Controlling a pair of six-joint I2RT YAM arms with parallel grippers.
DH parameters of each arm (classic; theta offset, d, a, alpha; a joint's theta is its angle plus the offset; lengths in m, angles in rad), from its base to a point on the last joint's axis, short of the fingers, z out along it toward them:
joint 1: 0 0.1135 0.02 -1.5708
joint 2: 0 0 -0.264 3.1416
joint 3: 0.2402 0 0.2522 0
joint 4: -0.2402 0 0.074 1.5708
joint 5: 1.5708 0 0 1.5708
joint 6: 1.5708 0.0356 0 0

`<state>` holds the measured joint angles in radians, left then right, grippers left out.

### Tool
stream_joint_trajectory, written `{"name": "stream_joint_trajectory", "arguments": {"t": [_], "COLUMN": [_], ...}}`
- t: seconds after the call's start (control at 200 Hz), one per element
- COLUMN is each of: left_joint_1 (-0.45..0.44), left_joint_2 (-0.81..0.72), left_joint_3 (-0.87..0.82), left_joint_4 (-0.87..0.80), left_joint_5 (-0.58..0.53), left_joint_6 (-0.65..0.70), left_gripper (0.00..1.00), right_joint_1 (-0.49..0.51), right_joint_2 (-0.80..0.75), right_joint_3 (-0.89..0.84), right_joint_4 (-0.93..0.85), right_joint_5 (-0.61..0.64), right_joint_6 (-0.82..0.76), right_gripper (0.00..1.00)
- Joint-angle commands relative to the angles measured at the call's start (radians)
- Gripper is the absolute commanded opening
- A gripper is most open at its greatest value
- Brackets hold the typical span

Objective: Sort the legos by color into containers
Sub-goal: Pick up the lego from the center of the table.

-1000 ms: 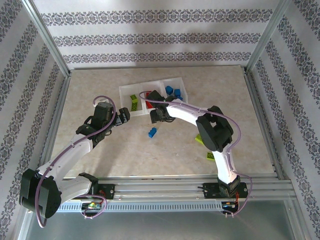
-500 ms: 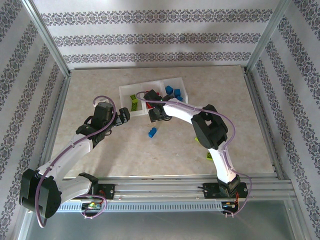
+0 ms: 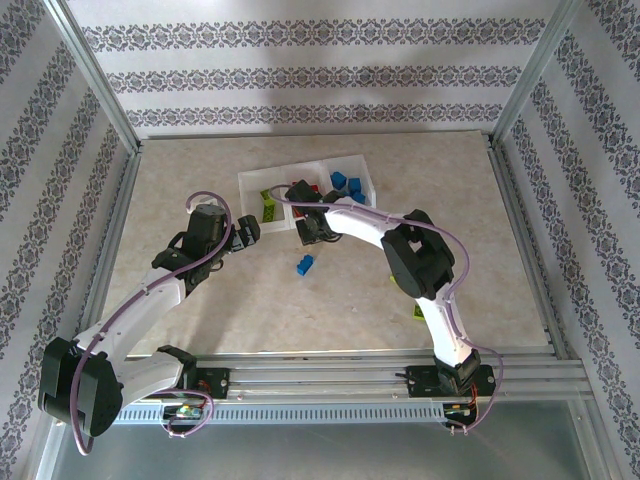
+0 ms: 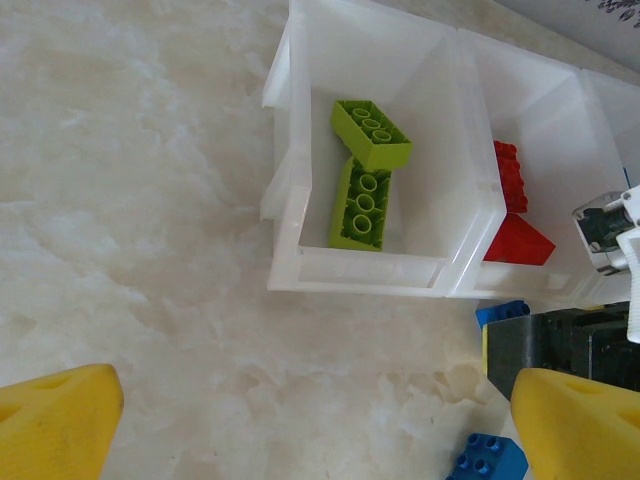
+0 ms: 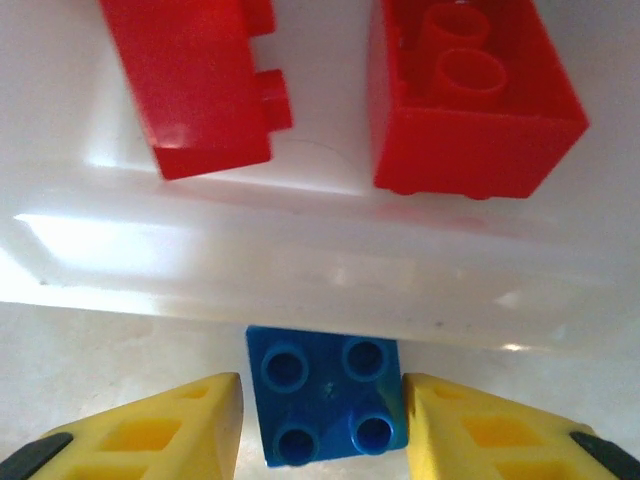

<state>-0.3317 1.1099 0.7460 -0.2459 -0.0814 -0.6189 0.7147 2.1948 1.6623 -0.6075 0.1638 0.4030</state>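
The right end effector [image 5: 322, 415] straddles a blue brick [image 5: 325, 390] that lies studs-up on the desk [image 5: 90, 350], right against the outer wall of the containers [image 5: 300, 250]. Its fingers [image 5: 180, 420] flank both sides of the brick but do not yet pinch it. Two red bricks [image 5: 195, 80] lie in the bin just beyond. The left end effector [image 4: 315, 410] hangs spread wide near the bin holding two green bricks [image 4: 368, 135].
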Motion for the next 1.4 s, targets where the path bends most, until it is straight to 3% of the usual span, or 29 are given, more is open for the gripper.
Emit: {"name": "stream_joint_trajectory", "arguments": {"t": [0.0, 0.41, 0.79, 1.399], "left_joint_1": [0.019, 0.018, 0.02, 0.02], "left_joint_2": [-0.007, -0.011, -0.004, 0.001], "left_joint_3": [-0.007, -0.004, 0.003, -0.001], "left_joint_4": [0.005, 0.002, 0.002, 0.003], "left_joint_5": [0.001, 0.003, 0.003, 0.012], "left_joint_6": [-0.01, -0.008, -0.005, -0.004], "left_gripper": [1.0, 1.0, 1.0, 1.0], "right_joint_1": [0.02, 0.015, 0.023, -0.003], "right_joint_2": [-0.001, 0.072, 0.032, -0.242], "right_joint_3": [-0.007, 0.061, 0.03, -0.093], "right_joint_4": [0.006, -0.032, -0.057, -0.074], "right_joint_5": [-0.012, 0.023, 0.029, 0.129], "right_joint_6": [-0.013, 0.011, 0.046, 0.079], "right_gripper": [0.46, 0.54, 0.32, 0.31]}}
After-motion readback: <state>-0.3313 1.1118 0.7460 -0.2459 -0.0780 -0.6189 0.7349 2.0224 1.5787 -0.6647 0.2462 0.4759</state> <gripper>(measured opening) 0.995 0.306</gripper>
